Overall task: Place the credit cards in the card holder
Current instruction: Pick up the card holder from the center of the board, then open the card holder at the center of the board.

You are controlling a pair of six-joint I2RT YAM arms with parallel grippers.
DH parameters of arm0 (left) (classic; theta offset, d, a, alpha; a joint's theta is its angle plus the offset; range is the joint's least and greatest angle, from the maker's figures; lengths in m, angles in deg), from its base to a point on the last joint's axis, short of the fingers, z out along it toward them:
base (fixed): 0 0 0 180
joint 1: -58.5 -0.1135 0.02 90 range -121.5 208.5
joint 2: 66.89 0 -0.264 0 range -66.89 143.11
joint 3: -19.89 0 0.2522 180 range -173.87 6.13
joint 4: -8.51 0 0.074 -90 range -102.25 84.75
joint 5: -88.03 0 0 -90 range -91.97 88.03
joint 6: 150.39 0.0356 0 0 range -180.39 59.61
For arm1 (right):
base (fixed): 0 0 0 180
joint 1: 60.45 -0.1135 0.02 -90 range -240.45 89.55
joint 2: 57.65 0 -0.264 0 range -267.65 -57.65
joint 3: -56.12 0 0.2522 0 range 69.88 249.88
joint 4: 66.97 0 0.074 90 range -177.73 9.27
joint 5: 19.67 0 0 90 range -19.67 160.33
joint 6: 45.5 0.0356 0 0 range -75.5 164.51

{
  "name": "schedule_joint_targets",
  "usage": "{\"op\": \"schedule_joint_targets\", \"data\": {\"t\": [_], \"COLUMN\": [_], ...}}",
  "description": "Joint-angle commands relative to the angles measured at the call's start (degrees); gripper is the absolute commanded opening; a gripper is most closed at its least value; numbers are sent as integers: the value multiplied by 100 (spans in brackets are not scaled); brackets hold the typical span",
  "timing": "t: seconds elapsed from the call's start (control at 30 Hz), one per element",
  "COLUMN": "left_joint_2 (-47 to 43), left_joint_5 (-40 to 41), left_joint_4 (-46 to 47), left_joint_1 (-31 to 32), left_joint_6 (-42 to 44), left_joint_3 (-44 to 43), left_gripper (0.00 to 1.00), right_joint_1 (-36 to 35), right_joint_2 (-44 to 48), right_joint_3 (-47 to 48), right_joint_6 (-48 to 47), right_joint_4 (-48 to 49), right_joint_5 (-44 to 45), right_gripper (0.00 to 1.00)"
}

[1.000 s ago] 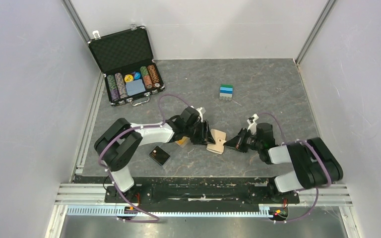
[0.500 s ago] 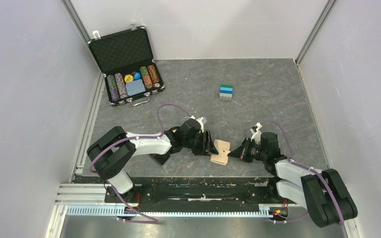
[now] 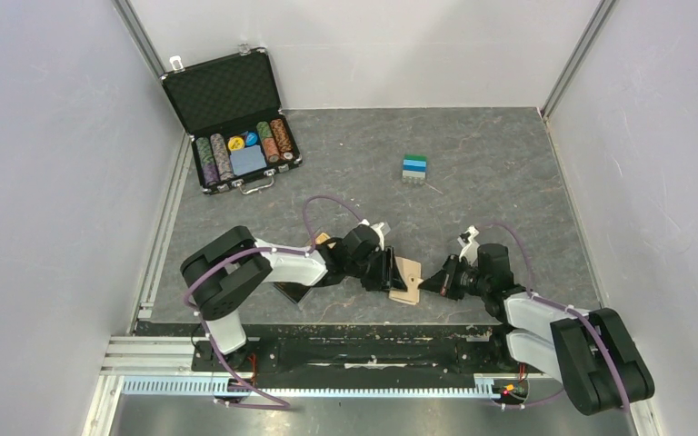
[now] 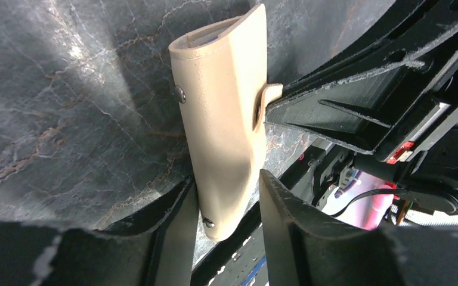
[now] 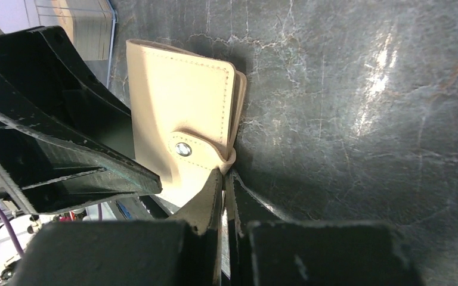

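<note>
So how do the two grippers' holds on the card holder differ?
Left gripper grips the folded card holder across its end, jaws apart; right gripper pinches only its snap strap, jaws shut. They come from opposite sides. Both hold the same card holder.

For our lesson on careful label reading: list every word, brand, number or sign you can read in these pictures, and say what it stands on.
No readable text in any view.
Light tan leather-like bifold card holder: blank, only a round metal snap.
Round poker chips in the open black case: edge markings too small to read.
Small blue, green and white stack: no legible print.
</note>
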Motion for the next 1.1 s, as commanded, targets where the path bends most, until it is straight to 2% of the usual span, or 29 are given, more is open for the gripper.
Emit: {"op": "schedule_joint_targets", "data": {"t": [0.0, 0.1, 0.27, 0.33, 0.4, 0.47, 0.57, 0.7, 0.9, 1.07], "left_joint_2": [-118, -170, -103, -129, -277, -542, -931, -1274, -1819, -2182], "left_joint_5": [-466, -540, -473, -417, -215, 116, 839, 1793, 2469, 2677], "left_joint_4": [1333, 1356, 1042, 917, 597, 3, -1209, -2493, -3355, -3783], "left_joint_1": [43, 53, 131, 165, 219, 310, 505, 866, 1176, 1328], "left_joint_6": [-378, -359, -222, -157, -49, 105, 349, 431, 154, -38], "left_joint_3": [280, 294, 209, 198, 185, 109, -194, -613, -622, -476], "left_gripper": [45, 39, 13, 3, 2, 2, 2, 2, 2, 2], "right_joint_1": [-30, -30, -25, -30, -30, -29, -38, -300, -1488, -2374], "right_joint_2": [-137, 13, 357, 660, 965, 1263, 1584, 1695, 1426, 1010], "right_joint_3": [-236, -191, -21, 158, 456, 772, 1143, 1417, 1957, 2391], "right_joint_6": [-305, -275, -308, -510, -832, -1073, -1131, -885, -595, -257], "right_joint_4": [-419, -373, -557, -926, -1622, -2228, -2783, -2939, -3086, -2920], "right_joint_5": [319, 252, 186, 227, 536, 778, 940, 1118, 1870, 2295], "right_gripper": [0, 0, 2, 25, 47, 65, 82, 98, 98, 97]}}
